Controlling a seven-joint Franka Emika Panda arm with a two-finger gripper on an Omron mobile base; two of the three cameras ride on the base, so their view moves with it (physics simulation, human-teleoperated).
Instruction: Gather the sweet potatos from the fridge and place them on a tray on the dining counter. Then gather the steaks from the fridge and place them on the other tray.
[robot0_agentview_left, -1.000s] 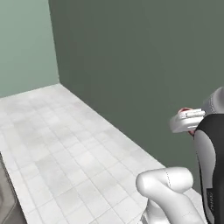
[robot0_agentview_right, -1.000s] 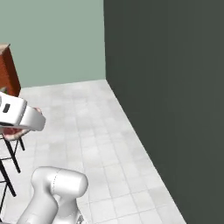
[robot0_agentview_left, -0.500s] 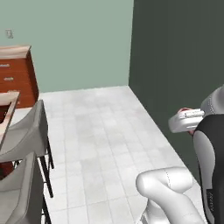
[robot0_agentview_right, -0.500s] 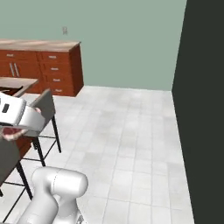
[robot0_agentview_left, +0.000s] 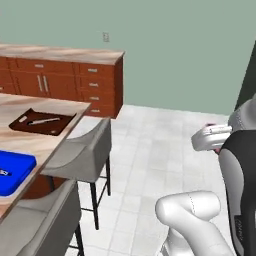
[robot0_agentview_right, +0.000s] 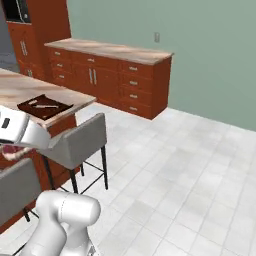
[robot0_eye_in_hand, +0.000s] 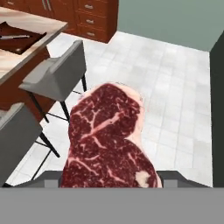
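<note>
A steak (robot0_eye_in_hand: 109, 140), dark red with pale marbling, sits between my fingers, and my gripper (robot0_eye_in_hand: 109, 180) is shut on it. From the base the gripper (robot0_agentview_left: 212, 136) hangs at the right over the tiled floor, and in the right base view the gripper (robot0_agentview_right: 20, 134) has a red edge of the steak (robot0_agentview_right: 11, 151) under it. The dining counter (robot0_agentview_left: 35, 145) stands to the left. The dark brown tray (robot0_agentview_left: 56, 128) on it holds a thin grey utensil, and the blue tray (robot0_agentview_left: 12, 170) lies nearer me. The brown tray (robot0_agentview_right: 47, 111) is apart from the gripper. The sweet potatos are out of view, but the edge of the fridge shows at the far left.
Two grey stools (robot0_agentview_left: 85, 152) stand along the dining counter's side, between me and the trays. Red-brown drawer-fronted wall counters (robot0_agentview_right: 110, 70) line the green back wall. White tiled floor (robot0_agentview_left: 150, 150) lies open to the right of the stools.
The whole picture has swung: the base has turned, bringing the wall counters, the dining counter and both trays into view. The steak has stayed in the gripper.
</note>
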